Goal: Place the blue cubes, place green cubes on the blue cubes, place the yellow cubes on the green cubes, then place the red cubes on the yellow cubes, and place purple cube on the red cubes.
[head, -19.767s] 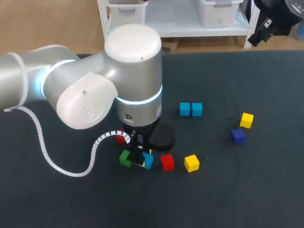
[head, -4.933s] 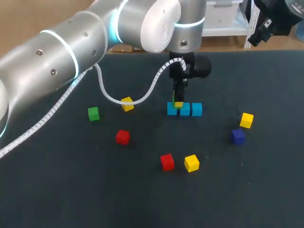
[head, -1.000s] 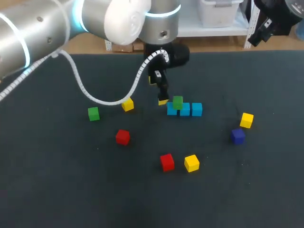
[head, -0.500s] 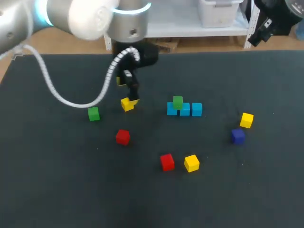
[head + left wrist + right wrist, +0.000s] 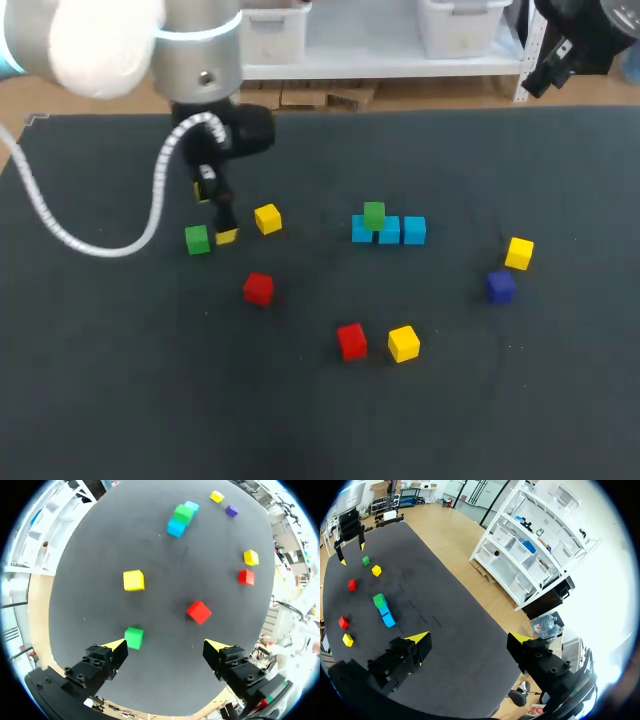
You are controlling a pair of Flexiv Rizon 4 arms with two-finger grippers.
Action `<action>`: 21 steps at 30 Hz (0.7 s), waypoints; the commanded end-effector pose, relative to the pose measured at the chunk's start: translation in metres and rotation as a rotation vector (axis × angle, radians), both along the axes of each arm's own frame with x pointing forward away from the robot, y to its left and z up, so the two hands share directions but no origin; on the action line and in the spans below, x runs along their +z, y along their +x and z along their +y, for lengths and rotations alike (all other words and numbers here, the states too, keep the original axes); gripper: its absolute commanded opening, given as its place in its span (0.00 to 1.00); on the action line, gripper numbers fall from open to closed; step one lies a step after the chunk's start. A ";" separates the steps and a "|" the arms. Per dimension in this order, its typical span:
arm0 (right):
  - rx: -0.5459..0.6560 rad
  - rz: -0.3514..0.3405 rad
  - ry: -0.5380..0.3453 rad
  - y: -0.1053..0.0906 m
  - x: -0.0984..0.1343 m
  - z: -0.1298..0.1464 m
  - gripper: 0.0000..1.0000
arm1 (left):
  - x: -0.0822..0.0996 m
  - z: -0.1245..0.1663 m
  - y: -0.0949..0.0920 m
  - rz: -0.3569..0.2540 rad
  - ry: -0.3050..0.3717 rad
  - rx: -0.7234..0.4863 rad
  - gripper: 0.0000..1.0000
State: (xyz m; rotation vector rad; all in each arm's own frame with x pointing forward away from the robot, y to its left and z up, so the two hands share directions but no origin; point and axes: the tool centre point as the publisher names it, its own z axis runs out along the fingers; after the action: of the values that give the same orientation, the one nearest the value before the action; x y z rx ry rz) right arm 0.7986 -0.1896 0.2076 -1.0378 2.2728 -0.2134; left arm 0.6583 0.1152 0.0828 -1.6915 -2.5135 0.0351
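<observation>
Left gripper (image 5: 214, 214) has swung over from the blue cubes (image 5: 388, 231) to the left-middle of the head view since a second ago. Its fingers are spread wide with nothing in them. One yellow tip sits just beside the loose green cube (image 5: 197, 239). The other green cube (image 5: 374, 215) is on top of the blue row, centre of frame. Still on the table (image 5: 560, 400) are three yellow cubes (image 5: 267, 218), two red cubes (image 5: 258, 288) and the purple cube (image 5: 501, 287), far right. Right gripper (image 5: 469, 637) is spread open too, empty, well apart from everything.
</observation>
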 end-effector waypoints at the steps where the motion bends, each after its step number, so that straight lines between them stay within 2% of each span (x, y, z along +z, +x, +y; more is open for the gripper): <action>1: -0.004 -0.008 -0.001 -0.002 -0.001 0.000 1.00 | -0.011 0.025 -0.009 0.004 -0.099 -0.030 1.00; 8: -0.004 -0.008 -0.001 -0.002 -0.001 0.000 1.00 | -0.026 0.030 -0.014 0.043 -0.074 -0.092 1.00; 15: -0.004 -0.008 -0.001 -0.002 -0.001 0.000 1.00 | -0.038 0.025 0.003 0.079 0.018 -0.093 1.00; 21: -0.004 -0.008 -0.001 -0.002 -0.001 0.000 1.00 | -0.042 0.026 0.015 0.089 0.049 -0.075 1.00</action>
State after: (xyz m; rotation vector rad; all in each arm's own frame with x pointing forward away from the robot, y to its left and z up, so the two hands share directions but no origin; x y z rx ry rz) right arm 0.7986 -0.1896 0.2076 -1.0379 2.2728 -0.2134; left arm 0.6593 0.1461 0.0432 -1.7589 -2.4210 0.0692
